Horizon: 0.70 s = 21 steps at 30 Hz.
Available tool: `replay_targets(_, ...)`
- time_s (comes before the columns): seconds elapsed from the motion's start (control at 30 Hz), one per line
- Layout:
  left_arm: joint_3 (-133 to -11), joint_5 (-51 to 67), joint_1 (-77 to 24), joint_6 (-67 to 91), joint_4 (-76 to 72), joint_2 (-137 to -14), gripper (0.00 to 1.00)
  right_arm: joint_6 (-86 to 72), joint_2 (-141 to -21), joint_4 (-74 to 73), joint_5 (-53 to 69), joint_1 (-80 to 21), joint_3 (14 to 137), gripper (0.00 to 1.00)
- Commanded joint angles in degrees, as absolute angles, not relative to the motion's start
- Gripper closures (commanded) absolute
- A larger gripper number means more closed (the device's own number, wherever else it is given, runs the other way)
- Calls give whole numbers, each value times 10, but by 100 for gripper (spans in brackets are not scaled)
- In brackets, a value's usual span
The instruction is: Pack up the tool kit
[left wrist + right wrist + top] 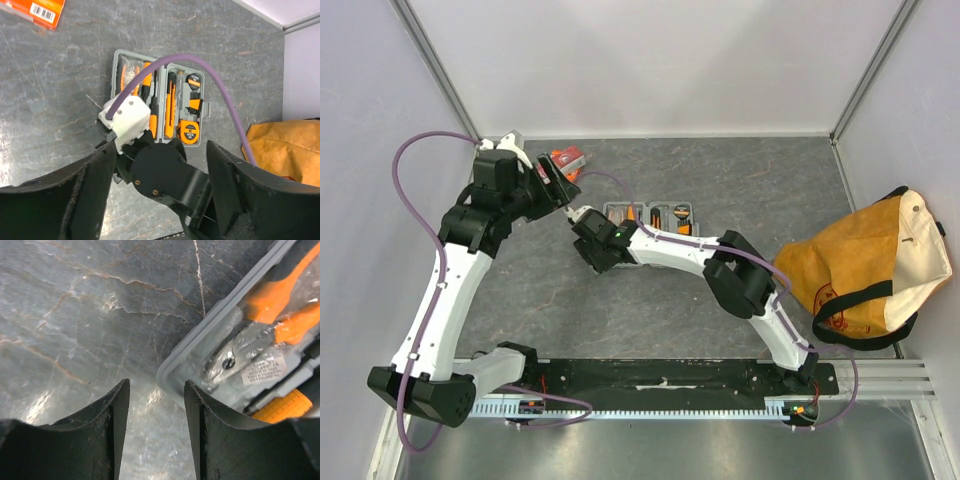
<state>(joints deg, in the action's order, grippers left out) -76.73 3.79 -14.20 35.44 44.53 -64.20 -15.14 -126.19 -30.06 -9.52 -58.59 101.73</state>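
Two halves of the tool case point(650, 214) lying open on the table point(770, 180) from above, right gripper point(592, 216) at one end, left gripper point(558, 187) close by. From the left wrist: fingers spread wide, empty, tools point(172, 112) seated in both halves. From the right wrist: jaws partly apart, holding nothing, case corner beside one finger, bagged pliers point(235, 357) inside. Probably best to hook that rim squarely, fold slowly, keep tools seated.
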Motion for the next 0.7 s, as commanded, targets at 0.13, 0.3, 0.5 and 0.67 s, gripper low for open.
replay_targets(0.13, -816, 99, -109, 311, 431, -661, 7, -134, -1314, -296, -102, -582, 1077, 45)
replay_targets(0.3, -807, 99, -86, 321, 426, -671, 9, -121, -1321, -296, -101, -578, 1072, 54)
replay_targets(0.5, -788, 72, -40, 355, 426, -686, 13, -114, -1286, -255, -106, -576, 1007, 90)
replay_targets(0.67, -759, 64, -1, 371, 411, -703, 13, -117, -1214, -161, -125, -576, 921, 100)
